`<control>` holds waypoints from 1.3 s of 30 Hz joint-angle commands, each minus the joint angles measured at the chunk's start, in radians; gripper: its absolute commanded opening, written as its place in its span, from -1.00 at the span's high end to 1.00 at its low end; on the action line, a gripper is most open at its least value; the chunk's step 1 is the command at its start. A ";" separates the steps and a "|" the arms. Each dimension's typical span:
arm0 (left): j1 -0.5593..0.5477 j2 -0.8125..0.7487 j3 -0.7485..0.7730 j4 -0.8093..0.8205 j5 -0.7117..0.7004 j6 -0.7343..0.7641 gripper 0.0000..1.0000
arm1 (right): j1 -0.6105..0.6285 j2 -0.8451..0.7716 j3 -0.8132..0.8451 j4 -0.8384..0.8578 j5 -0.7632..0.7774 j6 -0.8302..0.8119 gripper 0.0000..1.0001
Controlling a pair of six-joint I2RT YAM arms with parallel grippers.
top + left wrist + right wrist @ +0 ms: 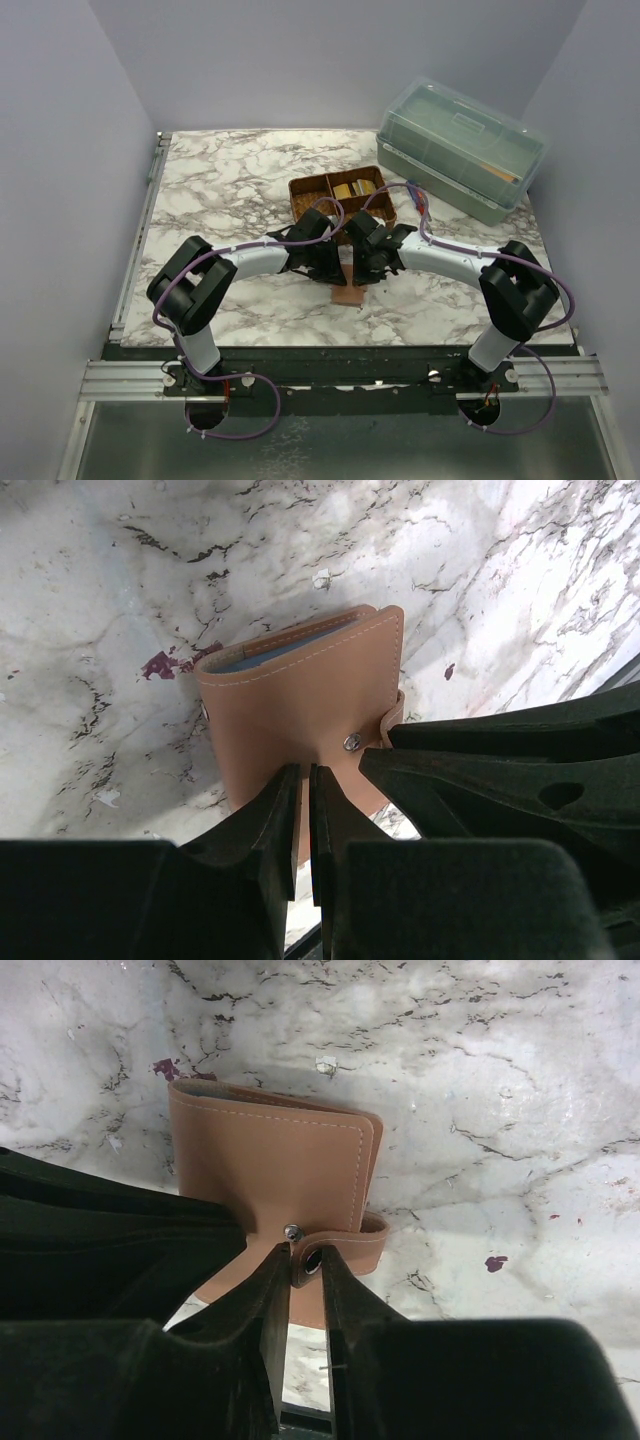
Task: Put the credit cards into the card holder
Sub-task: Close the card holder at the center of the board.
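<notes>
Left arm (250, 262), right arm (440, 258) bent inward, wrists meeting low. Left gripper (305, 775) narrow, pressing on wallet's face. Right gripper (308, 1257) narrow, tab (350, 1245) between tips; grip unclear.

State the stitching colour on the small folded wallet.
Whitish, along the tan leather-like folding wallet; clearest in right wrist view.
</notes>
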 commanded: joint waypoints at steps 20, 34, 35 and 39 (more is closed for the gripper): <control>-0.030 0.014 -0.016 -0.046 -0.025 0.022 0.69 | 0.006 -0.028 -0.005 0.015 -0.024 0.013 0.71; -0.033 0.017 -0.019 -0.043 -0.023 0.023 0.69 | 0.005 -0.049 -0.015 0.018 -0.033 0.022 0.58; -0.033 0.017 -0.018 -0.043 -0.023 0.022 0.69 | 0.005 -0.052 -0.017 0.016 -0.032 0.021 0.58; -0.034 0.020 -0.016 -0.041 -0.020 0.021 0.69 | 0.005 -0.053 -0.019 0.018 -0.031 0.021 0.67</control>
